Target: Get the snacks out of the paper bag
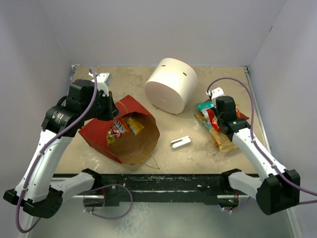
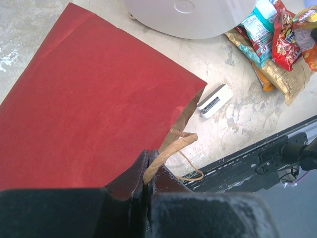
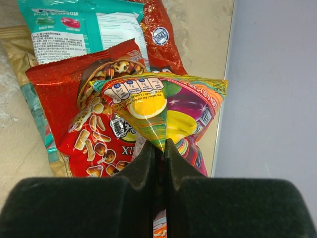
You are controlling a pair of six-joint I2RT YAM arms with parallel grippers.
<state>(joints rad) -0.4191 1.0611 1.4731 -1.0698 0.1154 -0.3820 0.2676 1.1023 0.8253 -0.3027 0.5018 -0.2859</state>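
- The left gripper (image 2: 148, 166) is clamped on the paper bag's handle.
- The right gripper (image 3: 159, 148) is clamped on a multicoloured packet (image 3: 168, 106), held above the snack pile (image 1: 214, 121).
- Other packets (image 1: 123, 127) are seen inside the bag mouth, well to the right gripper's left and nearer the left gripper.
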